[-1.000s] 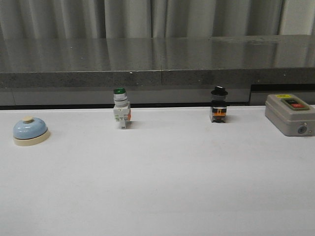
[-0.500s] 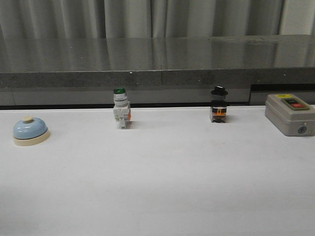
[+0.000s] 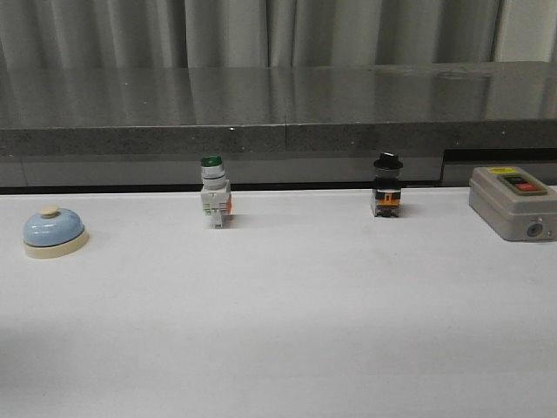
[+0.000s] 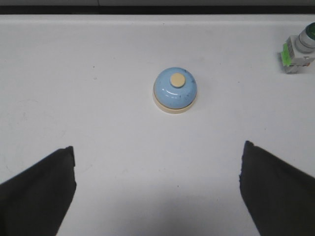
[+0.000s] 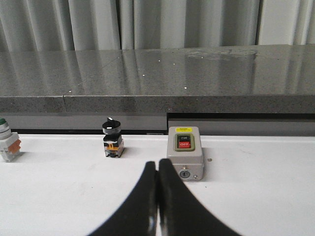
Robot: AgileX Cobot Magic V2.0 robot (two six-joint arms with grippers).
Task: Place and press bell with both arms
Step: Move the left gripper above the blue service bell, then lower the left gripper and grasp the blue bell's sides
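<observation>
hovering wide open, the left pincer [image 4: 157,191] has the bell [image 4: 175,90] centred ahead of its fingers, untouched on the table [image 3: 287,322]. an off-centre descent could knock it aside. the right pincer [image 5: 156,206] is closed, empty.

Soft, even overhead light throws faint shadows on the white table [image 3: 287,331], with glare streaking the glossy grey counter [image 3: 287,96].

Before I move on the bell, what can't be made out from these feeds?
- Front view: neither arm is in frame, so their height over the table is unknown.
- Left wrist view: the green-capped switch is cut by the frame edge; the bell is fully visible.
- Right wrist view: the bell is out of frame; the grey box label is too small to read.
</observation>
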